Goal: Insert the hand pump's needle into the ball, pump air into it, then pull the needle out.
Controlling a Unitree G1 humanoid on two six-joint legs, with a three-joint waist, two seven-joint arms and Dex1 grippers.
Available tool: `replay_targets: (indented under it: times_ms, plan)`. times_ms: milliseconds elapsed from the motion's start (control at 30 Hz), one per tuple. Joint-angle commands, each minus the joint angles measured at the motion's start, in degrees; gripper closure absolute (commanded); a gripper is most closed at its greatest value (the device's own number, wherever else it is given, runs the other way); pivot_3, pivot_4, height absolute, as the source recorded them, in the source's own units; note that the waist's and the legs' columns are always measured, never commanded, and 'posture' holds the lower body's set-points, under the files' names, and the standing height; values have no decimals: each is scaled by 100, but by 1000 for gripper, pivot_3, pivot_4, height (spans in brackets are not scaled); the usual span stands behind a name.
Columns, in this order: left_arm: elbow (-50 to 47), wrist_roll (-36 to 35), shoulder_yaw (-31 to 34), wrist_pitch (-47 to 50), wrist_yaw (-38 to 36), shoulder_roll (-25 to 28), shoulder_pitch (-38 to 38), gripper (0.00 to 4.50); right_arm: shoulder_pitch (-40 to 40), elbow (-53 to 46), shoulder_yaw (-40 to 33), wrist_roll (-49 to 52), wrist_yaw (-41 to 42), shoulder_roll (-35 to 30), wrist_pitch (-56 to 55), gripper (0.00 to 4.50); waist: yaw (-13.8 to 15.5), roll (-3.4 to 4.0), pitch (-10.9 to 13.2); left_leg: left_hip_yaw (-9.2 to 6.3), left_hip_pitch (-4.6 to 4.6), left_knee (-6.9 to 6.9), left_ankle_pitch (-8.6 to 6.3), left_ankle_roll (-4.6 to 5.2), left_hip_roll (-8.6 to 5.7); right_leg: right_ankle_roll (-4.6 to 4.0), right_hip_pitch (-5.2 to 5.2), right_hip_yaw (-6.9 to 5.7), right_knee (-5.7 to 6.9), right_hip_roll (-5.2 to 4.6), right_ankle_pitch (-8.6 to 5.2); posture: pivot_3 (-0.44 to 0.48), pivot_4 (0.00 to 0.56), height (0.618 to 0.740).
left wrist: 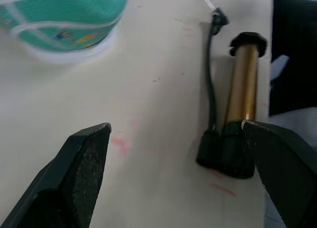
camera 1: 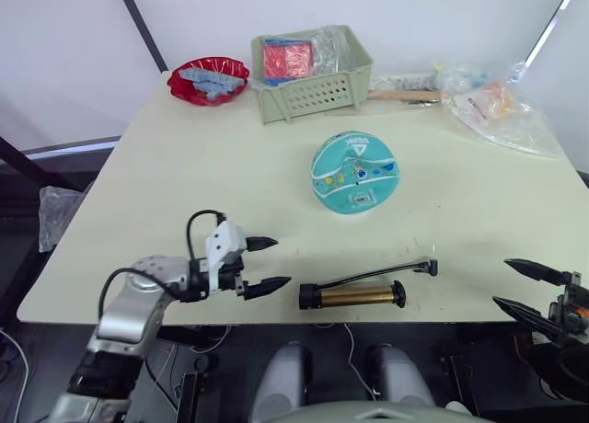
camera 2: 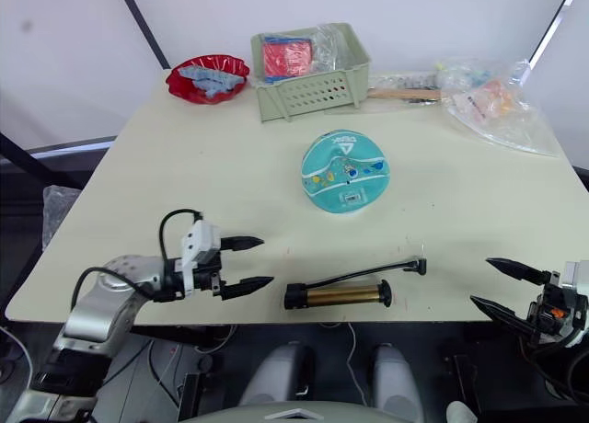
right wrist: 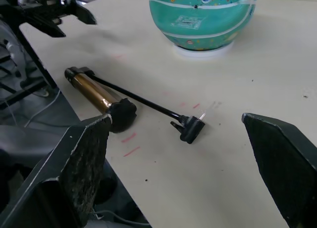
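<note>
Our left gripper (camera 1: 265, 266) hangs over the near left part of the table (camera 1: 184, 175) with its two black fingers spread wide and nothing between them, its tips pointing at the near end cap of the hand pump (camera 1: 353, 295). Our right gripper (camera 1: 517, 285) sits at the near right edge of the table, fingers likewise wide apart and empty. We see one hand pump lying flat near the front edge between the two grippers: a gold-bronze cylinder with black caps at both ends. One thin black hose (camera 1: 377, 274) runs alongside the cylinder and ends in a small black fitting, from which the needle (right wrist: 208, 108), a thin pale pin, projects over the bare tabletop, touching nothing else. Farther back, near the centre of the table and well apart from the pump, we find one ball (camera 1: 354, 172): teal, with white wavy lines, small coloured marks and a white triangle logo; it rests on a pale ring-shaped base. At the far edge we count two containers. One pale green perforated basket (camera 1: 317, 94) holds a red item and clear plastic wrapping. Left of it, one red bowl (camera 1: 208, 81) holds light blue pieces. To the right of the basket lies a wooden-handled item (camera 1: 405, 95), and beyond it a heap of clear plastic bags (camera 1: 497, 106) with orange and white contents.
</note>
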Motion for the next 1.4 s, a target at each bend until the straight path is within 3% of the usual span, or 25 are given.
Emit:
replay_targets:
  times_ms: [33,467,567,633,933,1400]
  plan:
    - [76,62,-344,-3,-258,-120,-454,0,61,-294,-208,132,152,-79,-33,72,2,0,0,-1,0,2,0,0,-1,1,1,0,0,1,0,0,150,740]
    - [1041,559,-1589,-86,-749,-1224,-2086,0,360,-547,-564,205,314,-25,-123,72,-15,-6,3,-4,-4,10,1,1,-14,11,8,10,0,4,6,0,150,740]
    - [1317,739,-1823,-88,-734,-1515,-2357,895,405,-646,-627,276,289,9,-97,0,-6,-6,3,-6,-2,10,1,1,-13,12,7,13,0,7,6,0,150,740]
    - [1625,1024,-2008,-199,-532,-1785,-2567,1722,459,-713,-680,310,268,22,-88,0,1,-6,3,-7,-3,11,1,1,-13,14,8,13,0,8,5,0,150,740]
    - [2699,1910,-2502,-431,25,-2645,-3092,1722,558,-759,-804,323,255,62,-122,0,-1,-8,5,-17,-13,16,1,2,-22,13,7,17,-1,9,7,0,150,740]
    - [3396,2842,-2983,-219,781,-3418,-3172,1722,705,-739,-938,310,297,88,-242,0,3,-7,4,-27,-18,19,1,2,-33,16,7,20,-1,8,6,0,150,740]
